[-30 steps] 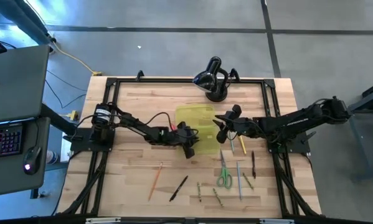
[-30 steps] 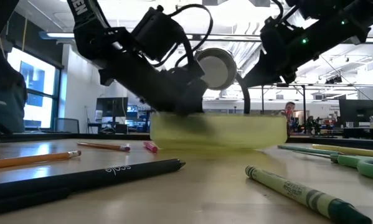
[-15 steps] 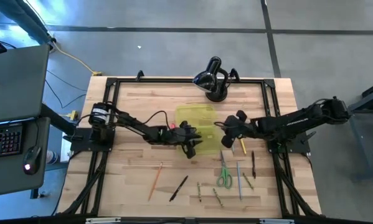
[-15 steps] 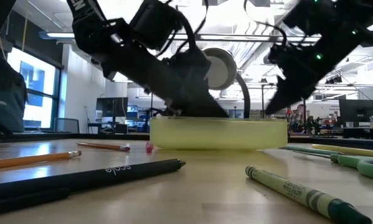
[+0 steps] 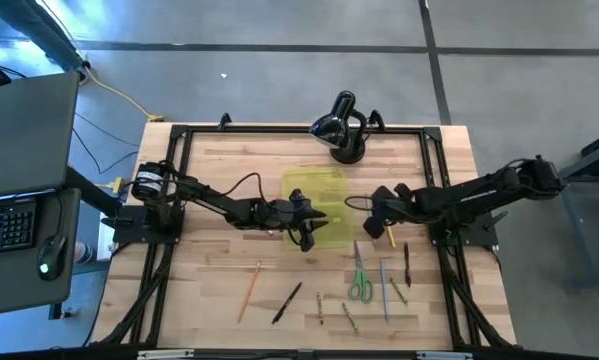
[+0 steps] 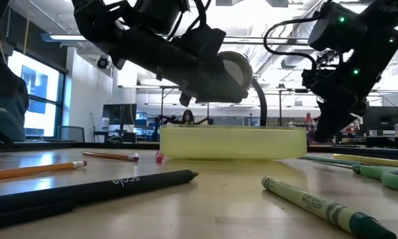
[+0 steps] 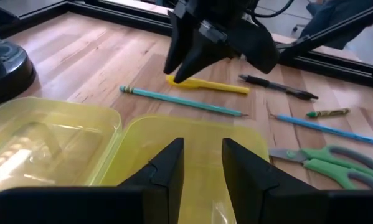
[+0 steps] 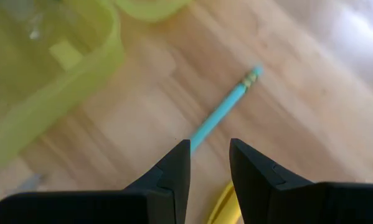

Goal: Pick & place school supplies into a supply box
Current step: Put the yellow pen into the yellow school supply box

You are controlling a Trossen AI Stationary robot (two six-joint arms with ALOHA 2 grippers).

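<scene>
The supply box (image 5: 314, 187) lies open mid-table, translucent yellow-green, both halves flat on the wood (image 7: 55, 134). My left gripper (image 7: 203, 163) hovers open just above the near half (image 7: 192, 140), holding nothing. My right gripper (image 8: 209, 163) stands open to the box's right, tipped steeply down over a teal pencil (image 8: 226, 109) that lies on the table beside a yellow pen (image 7: 208, 85). From the left wrist, the right gripper (image 7: 185, 65) is seen above those two. Green-handled scissors (image 5: 359, 282) and more pens lie nearer the front edge.
A black domed device (image 5: 341, 125) stands at the far edge behind the box. Right of the scissors lie a blue pencil (image 5: 384, 290), a green crayon (image 5: 397, 290) and a black pen (image 5: 407, 265). An orange pencil (image 5: 249, 290) and another black pen (image 5: 287, 302) lie front left.
My left gripper has risen off the box, whose outline was blurred a second ago and now stands still. My right gripper has drawn back from the box toward the table's right edge, sunk lower and tipped its fingers steeply down over the teal pencil.
</scene>
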